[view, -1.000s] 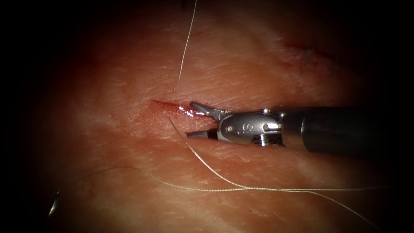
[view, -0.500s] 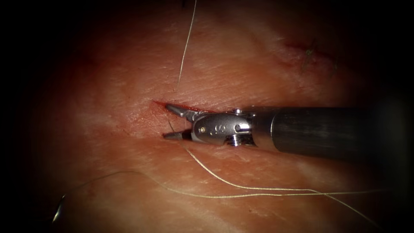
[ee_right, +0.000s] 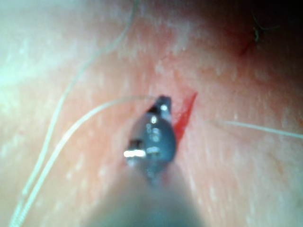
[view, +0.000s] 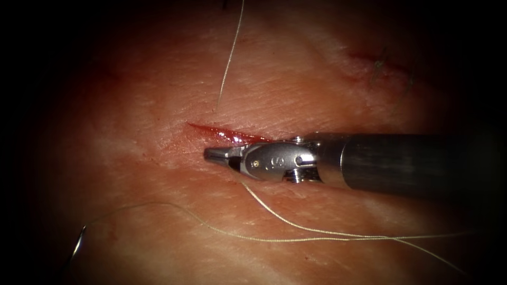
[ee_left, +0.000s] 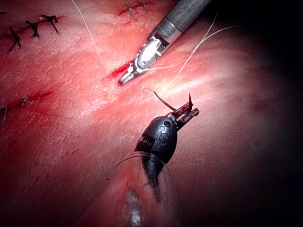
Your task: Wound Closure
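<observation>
Pinching thread (view: 285,224) beside cut (view: 222,133): right claw (view: 211,154), pressed together. Needle (ee_left: 163,100) gripped near its tip by left claw (ee_left: 188,113), clear of tissue (view: 296,79).

Your right claw (ee_right: 162,103) sits with its two jaws closed together, tip down on the tissue (ee_right: 85,42) just beside the red cut (ee_right: 185,118). A strand of thread (ee_right: 102,108) runs from the tip of the jaws and curves away over the tissue; you can see it meet the closed jaws, so they appear to hold it. A second strand lies close alongside it farther out. On the other side of the cut, another piece of thread lies flat on the tissue, apart from your claw.
</observation>
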Tool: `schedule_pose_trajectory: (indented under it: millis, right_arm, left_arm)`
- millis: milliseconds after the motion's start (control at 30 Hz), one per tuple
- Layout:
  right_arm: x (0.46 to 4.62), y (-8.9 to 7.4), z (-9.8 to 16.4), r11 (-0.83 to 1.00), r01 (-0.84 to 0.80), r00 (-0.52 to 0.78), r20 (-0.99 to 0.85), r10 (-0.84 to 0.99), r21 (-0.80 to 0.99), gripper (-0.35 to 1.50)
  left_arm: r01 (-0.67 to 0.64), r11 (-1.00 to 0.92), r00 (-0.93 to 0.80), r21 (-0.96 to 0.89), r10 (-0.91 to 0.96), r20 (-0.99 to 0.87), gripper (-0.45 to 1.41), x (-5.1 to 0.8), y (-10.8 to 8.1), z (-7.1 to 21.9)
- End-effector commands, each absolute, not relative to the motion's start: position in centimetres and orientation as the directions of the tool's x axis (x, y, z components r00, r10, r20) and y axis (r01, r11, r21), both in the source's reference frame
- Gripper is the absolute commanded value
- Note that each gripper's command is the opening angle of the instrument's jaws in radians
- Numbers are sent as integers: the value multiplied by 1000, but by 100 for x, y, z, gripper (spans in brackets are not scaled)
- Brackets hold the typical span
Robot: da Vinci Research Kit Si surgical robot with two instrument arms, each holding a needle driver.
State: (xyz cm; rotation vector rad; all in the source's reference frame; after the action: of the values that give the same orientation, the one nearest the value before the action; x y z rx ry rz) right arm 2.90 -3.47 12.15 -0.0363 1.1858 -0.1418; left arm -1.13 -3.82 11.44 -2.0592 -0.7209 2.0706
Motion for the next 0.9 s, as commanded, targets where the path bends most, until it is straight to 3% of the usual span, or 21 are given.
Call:
schedule_pose_trajectory:
  millis: [33,900]
  right_arm:
    - [293,-350,1218,990,92,368,-921,-130,-103,-35]
    - [205,-375,1202,993,71,401,-909,-115,-95,-35]
  left_arm:
    - [230,-876,-59,-424,422,-905,-45,-118,-388,1151]
    - [213,-880,-64,-425,422,-904,-45,-123,-386,1154]
